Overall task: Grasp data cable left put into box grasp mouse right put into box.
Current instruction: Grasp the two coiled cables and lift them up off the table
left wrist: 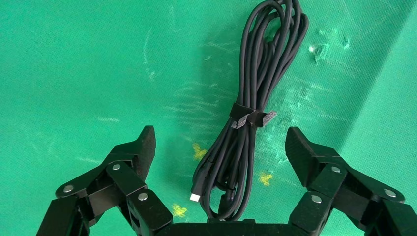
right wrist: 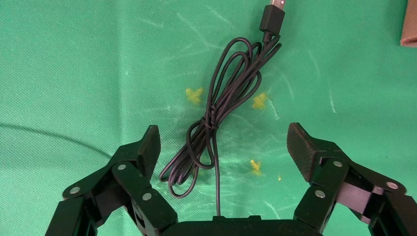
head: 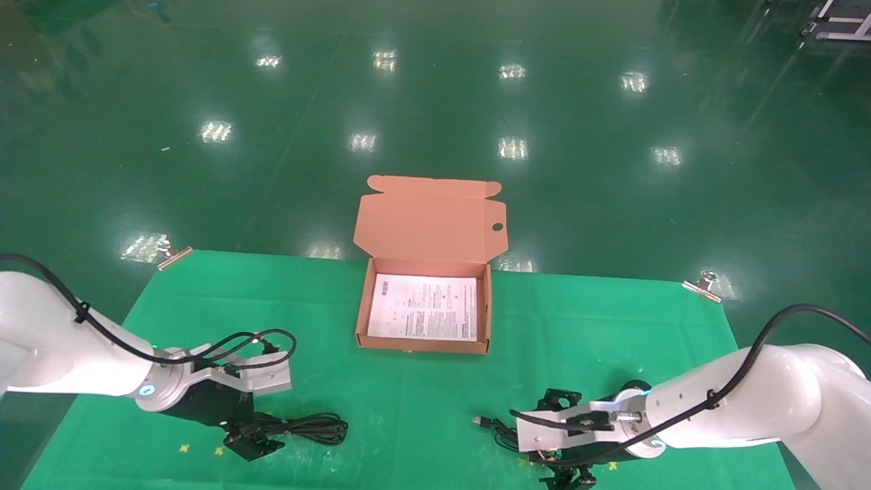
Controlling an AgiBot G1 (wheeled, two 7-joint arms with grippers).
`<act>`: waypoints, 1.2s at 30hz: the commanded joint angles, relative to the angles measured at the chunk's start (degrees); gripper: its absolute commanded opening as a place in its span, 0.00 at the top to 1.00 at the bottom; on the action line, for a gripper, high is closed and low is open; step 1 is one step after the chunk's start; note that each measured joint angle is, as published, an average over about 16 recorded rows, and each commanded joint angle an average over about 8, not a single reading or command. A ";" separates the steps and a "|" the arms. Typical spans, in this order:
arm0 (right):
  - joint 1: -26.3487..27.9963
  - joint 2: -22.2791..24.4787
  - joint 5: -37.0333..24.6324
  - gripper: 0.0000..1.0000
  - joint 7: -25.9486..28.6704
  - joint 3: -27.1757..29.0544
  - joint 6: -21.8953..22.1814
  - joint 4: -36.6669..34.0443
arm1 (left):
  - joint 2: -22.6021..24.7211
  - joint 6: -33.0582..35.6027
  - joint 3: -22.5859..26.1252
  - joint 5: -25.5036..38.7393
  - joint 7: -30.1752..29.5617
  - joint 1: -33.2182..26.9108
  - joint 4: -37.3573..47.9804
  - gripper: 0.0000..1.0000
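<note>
The left gripper [left wrist: 219,147] hangs low over the near left part of the green table [head: 599,327]. Its 2 fingers [left wrist: 140,147] are spread wide and hold nothing. The data cable [left wrist: 246,113] lies directly between them, a long black bundle bound at its middle by a small strap [left wrist: 251,119]. Its long axis runs straight away from the wrist, so the fingers stand across it, 1 on each side, not touching. In the head view the bundle [head: 309,429] stretches from this gripper toward the table centre. I judge that a short descent and a closing would take the bundle near the strap.

The right gripper [right wrist: 221,147], on the near right, is also wide open and empty. The thin mouse cord [right wrist: 216,123] lies looped between its fingers, with the USB plug [right wrist: 273,17] at the far end. The mouse body itself I cannot see; it seems hidden under the wrist.

Farther away, at the table centre, the box [head: 423,344] stands open with its lid [head: 429,221] raised behind it and a white printed sheet [head: 422,306] at the bottom. It lies forward and inward of both grippers, about equally near to each.
</note>
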 commanded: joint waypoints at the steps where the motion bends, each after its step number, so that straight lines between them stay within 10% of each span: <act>1: 0.01 0.06 0.01 1.00 0.05 0.01 -0.05 0.14 | -0.04 0.03 0.01 0.00 -0.03 0.02 -0.16 1.00; 36: 0.03 0.32 0.02 1.00 0.32 0.03 -0.24 0.69 | -0.21 0.33 0.09 0.05 -0.18 0.23 -0.79 1.00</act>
